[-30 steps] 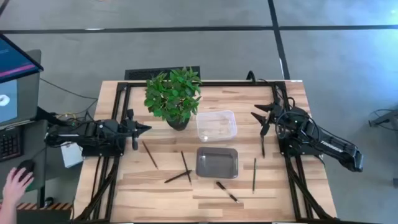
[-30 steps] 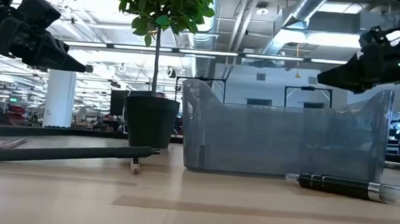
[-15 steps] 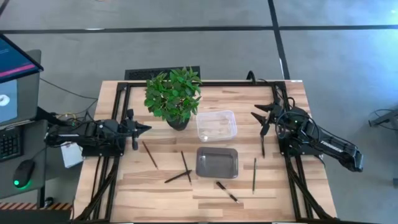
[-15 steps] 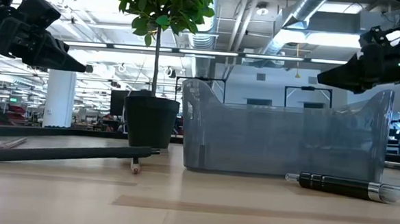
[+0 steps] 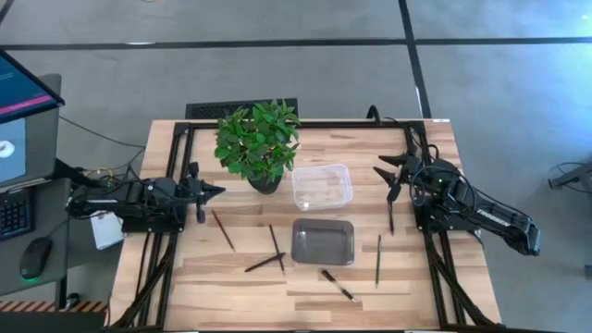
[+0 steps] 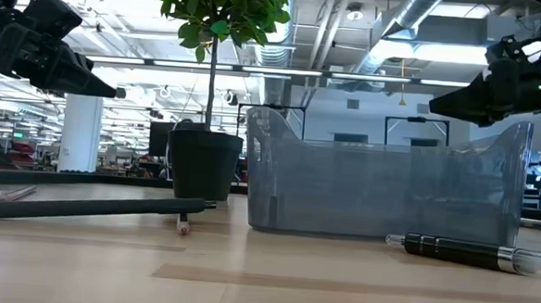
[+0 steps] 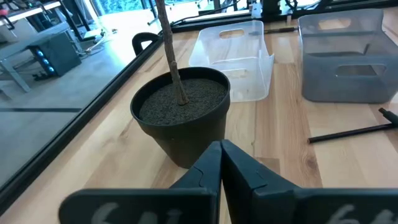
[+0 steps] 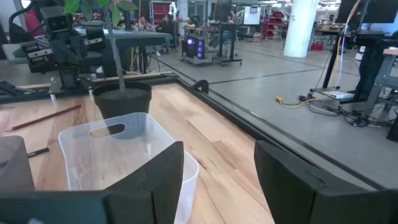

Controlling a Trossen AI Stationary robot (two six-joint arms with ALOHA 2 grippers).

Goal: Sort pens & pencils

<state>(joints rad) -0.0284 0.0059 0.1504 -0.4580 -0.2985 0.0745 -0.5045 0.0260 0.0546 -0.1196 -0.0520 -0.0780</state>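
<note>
1. While both my arms wait above the pale wooden tabletop (image 5: 416,287), nothing has been sorted yet, I think.
2. My left hand (image 5: 215,191) hangs at the left side, just beside the black pot with the green leafy plant (image 5: 260,143). Its fingers are pressed together and hold nothing.
3. My right hand (image 5: 388,176) hangs at the right side, near the clear plastic tub (image 5: 322,187). Its fingers are partly open and hold nothing.
4. The slim dark pens and pencils (image 5: 276,248) lie flat on the tabletop. Three lie to the left of the grey plastic tub (image 5: 323,241), and two of those cross each other.
5. A short black pen (image 5: 337,284) lies in front of the grey tub. A thin brown pencil (image 5: 377,259) lies to its right, and another dark stick (image 5: 390,215) lies just under my right arm.
6. What could go wrong:
   - The crossed sticks touch, so grabbing one could roll the other away.
   - The sticks are thin and flat, so my fingers could slip off or bump the tabletop.
   - My left hand is close to the pot, so a fast swing could knock the plant over.
</note>
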